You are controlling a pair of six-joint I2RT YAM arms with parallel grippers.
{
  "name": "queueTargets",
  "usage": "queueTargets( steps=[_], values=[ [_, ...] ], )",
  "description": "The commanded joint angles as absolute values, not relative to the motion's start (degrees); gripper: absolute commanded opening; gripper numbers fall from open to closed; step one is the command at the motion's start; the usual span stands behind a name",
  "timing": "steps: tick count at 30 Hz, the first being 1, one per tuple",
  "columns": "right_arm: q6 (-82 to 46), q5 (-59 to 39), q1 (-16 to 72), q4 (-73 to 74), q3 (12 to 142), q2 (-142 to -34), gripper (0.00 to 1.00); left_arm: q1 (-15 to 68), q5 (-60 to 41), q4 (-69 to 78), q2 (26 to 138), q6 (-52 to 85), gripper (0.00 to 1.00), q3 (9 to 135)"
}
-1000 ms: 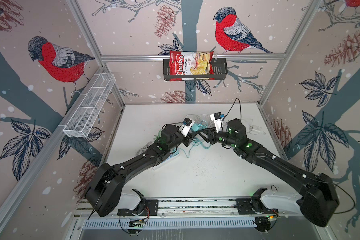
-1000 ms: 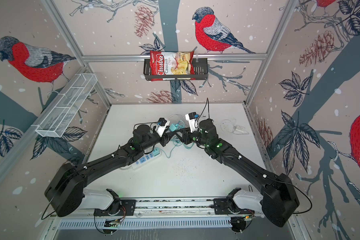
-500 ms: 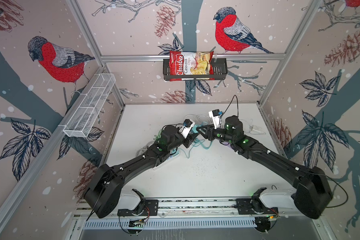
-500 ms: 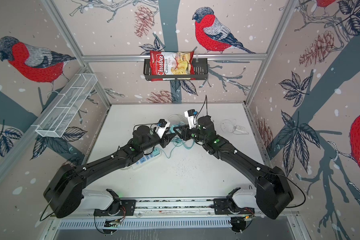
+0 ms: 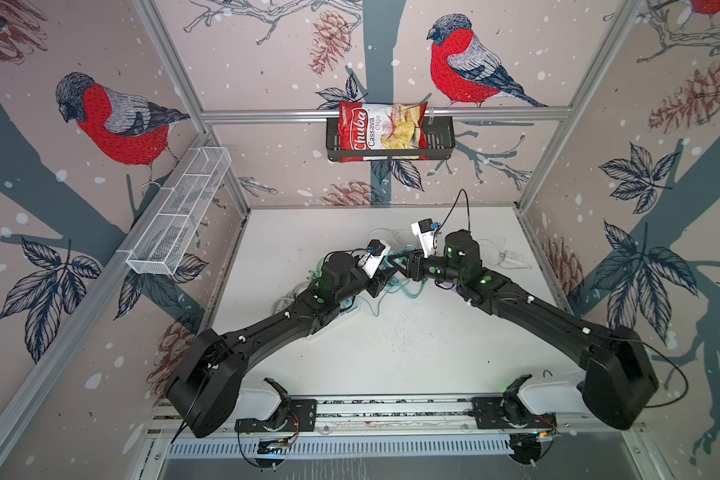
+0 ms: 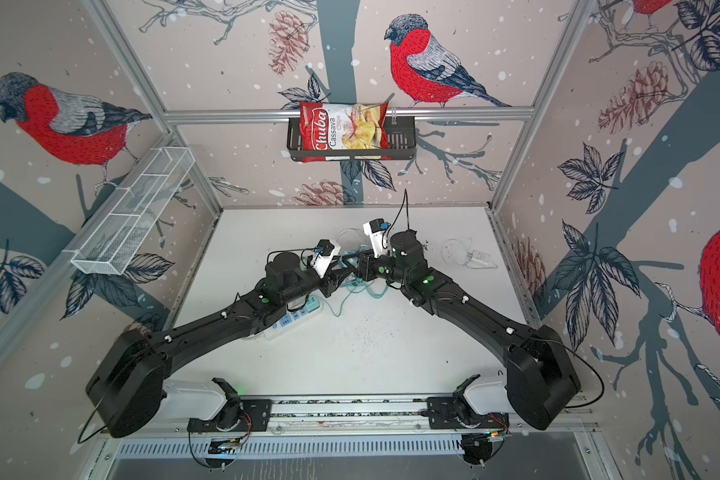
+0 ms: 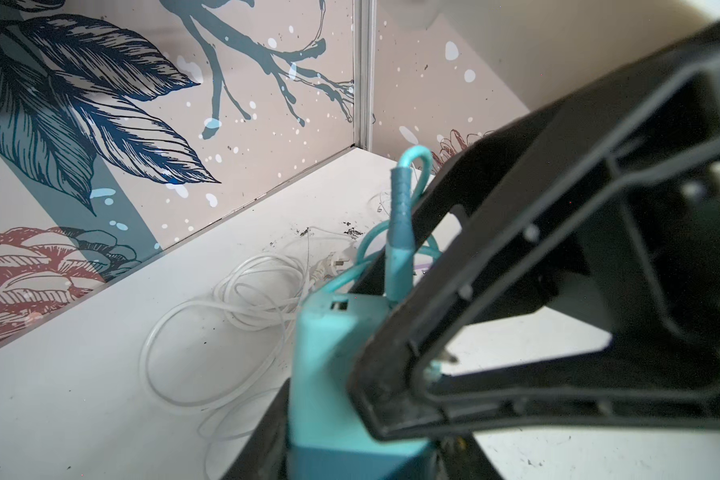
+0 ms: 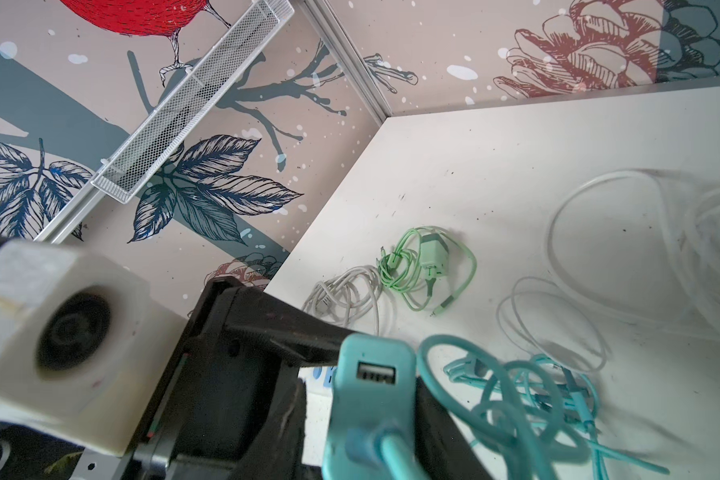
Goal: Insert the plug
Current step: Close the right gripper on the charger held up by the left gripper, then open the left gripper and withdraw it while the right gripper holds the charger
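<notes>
A teal charger plug (image 7: 329, 365) with a teal cable (image 8: 516, 395) in one port and a free USB port hangs above the table's middle. My left gripper (image 7: 350, 457) is shut on its body. My right gripper (image 8: 366, 436) stands open around the same charger (image 8: 371, 399): one finger touches it and a narrow gap shows at the other. In both top views the two grippers meet tip to tip, left (image 5: 385, 276) and right (image 5: 398, 266). The white power strip (image 6: 296, 320) with blue sockets lies under the left arm, mostly hidden.
Loose teal cable lies tangled below the grippers. A green charger with its cable (image 8: 431, 257), a grey cable (image 8: 341, 295) and a white cable coil (image 7: 233, 307) lie on the table. A white adapter (image 6: 476, 257) lies at back right. A white wire basket (image 5: 179, 216) hangs on the left wall.
My right gripper has moved left to the left gripper and its jaws have narrowed around the teal charger. The left arm has kept still with the charger.
</notes>
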State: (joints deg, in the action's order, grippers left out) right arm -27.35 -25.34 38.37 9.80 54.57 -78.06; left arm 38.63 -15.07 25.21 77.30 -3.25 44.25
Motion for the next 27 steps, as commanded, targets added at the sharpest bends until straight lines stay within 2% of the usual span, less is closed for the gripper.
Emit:
queueTargets(
  steps=[1,4,9,10,17,23,27],
  values=[
    [-27.9,-26.6,38.9,11.8,55.2,-78.3,0.37,39.0,-16.0,27.9,77.3,-3.6,0.20,44.2],
    [-27.8,-26.2,39.1,11.8,55.0,-78.4,0.29,39.0,-15.7,27.6,77.3,-3.7,0.24,44.5],
    [-27.3,-22.9,39.3,11.1,54.8,-77.5,0.20,38.9,-13.3,27.2,76.1,-2.9,0.60,44.2],
    [-27.0,-22.1,39.3,10.6,55.0,-77.3,0.19,39.0,-12.6,26.7,75.7,-2.7,0.63,44.3],
    [-23.9,-14.3,39.0,5.2,58.0,-75.3,0.18,38.9,-6.0,21.0,71.2,-2.1,0.70,44.5],
    [-22.5,-9.1,41.8,3.3,58.8,-75.6,0.18,38.8,12.3,14.2,63.5,4.0,0.75,41.5],
    [-20.6,-2.5,48.2,2.4,59.5,-77.5,0.18,38.2,21.5,9.9,57.9,8.7,0.78,38.0]
  ],
)
